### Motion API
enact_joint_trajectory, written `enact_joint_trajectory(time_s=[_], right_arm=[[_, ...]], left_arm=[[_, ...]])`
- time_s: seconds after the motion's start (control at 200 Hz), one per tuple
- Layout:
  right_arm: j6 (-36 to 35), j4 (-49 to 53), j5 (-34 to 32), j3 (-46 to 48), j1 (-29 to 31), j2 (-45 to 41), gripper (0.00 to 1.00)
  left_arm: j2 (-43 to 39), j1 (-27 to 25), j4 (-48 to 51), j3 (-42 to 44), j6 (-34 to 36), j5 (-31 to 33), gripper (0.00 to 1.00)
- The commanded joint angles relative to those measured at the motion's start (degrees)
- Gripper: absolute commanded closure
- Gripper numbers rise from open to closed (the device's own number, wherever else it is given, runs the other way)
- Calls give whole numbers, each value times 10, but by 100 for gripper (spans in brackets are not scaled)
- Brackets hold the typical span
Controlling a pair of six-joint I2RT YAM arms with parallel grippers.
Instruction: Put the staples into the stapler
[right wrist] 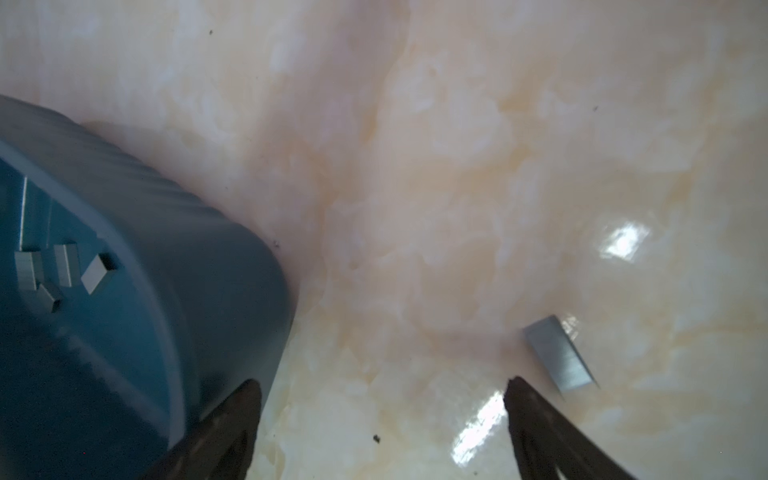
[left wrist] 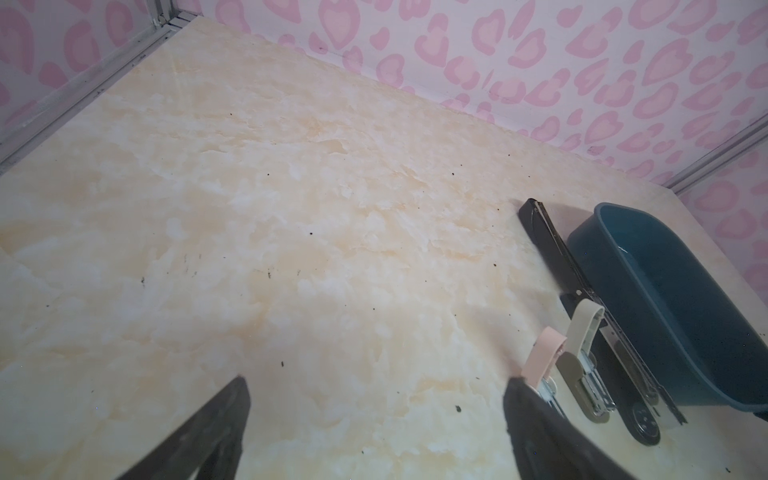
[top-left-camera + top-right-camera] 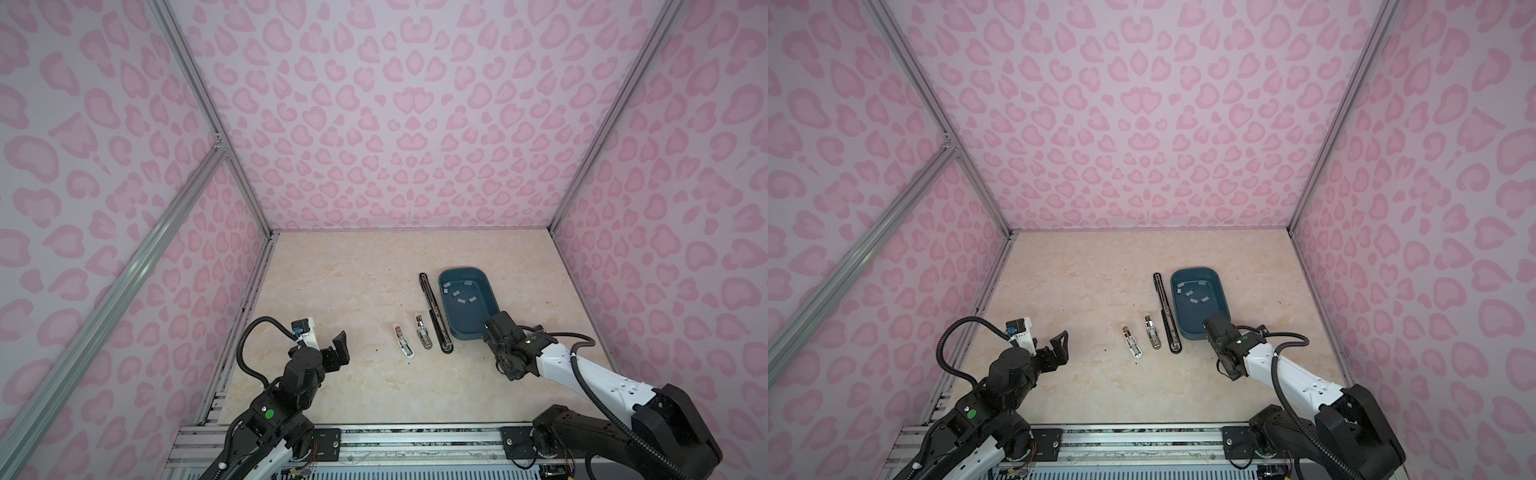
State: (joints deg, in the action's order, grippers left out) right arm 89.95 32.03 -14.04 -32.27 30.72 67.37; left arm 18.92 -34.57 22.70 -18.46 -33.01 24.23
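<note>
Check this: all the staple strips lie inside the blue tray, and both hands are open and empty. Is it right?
Not all. One staple strip lies on the tabletop outside the blue tray, beside the right hand; the right wrist view shows it. The other strips lie inside the tray, and the left hand and the right hand are open and empty.
</note>
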Motion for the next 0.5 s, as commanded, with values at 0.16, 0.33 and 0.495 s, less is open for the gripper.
enact_joint_trajectory(time_s=[0.16,0.33,0.495], right_arm=[[-53,126,-96,-51,14,-31,5],[-229,109,-111,-27,-13,-104,10],[-299,118,-73,36,-72,-191,14]], left_arm=[[-5,0,-2,2,-4,0,4],[-7,0,0,3,-4,0,4],[-6,0,0,2,-4,0,4]])
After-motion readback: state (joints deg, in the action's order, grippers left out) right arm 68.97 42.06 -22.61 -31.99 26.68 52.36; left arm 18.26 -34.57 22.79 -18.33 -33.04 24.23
